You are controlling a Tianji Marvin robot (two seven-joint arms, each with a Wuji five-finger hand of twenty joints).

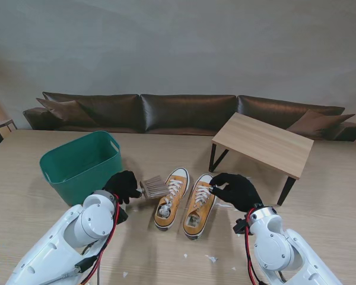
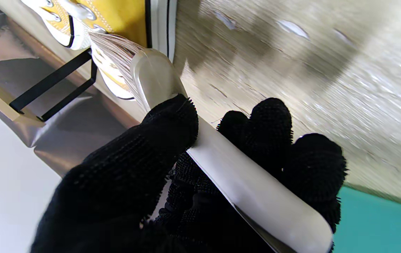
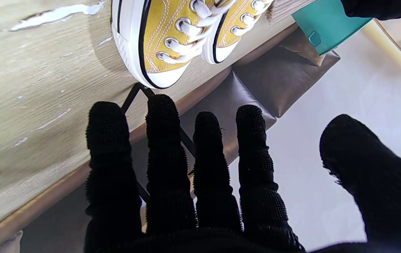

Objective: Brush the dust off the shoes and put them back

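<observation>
Gripping the brush (image 1: 155, 187) by its pale handle, the left hand (image 1: 123, 186) has its black-gloved fingers (image 2: 271, 130) wrapped underneath and the thumb pressed over the top, a firm grasp as the left wrist camera shows it. Its bristles point toward the left shoe (image 1: 171, 198) and reach the laced upper near the toe; in the stand view they seem to touch the side of that shoe, though I cannot be sure of contact.

Both yellow sneakers sit side by side on the wooden table (image 1: 320, 225), toes pointing away from the robot, white laces tied, almost touching each other. The right shoe (image 1: 200, 205) lies just beside the right hand (image 1: 237, 191), whose fingers are spread and fairly straight, thumb well apart from the rest, holding nothing. From the stand camera its fingertips (image 1: 216, 180) hover at the outer edge of the right shoe near the laces; whether they rest on it I cannot tell. The right wrist camera shows those fingers (image 3: 161, 147) splayed, with both shoe toes beyond them.

A green bin (image 1: 83, 163) stands to the left of the left hand, near it. White scraps (image 1: 211, 259) are scattered on the table nearer to me than the shoes.
</observation>
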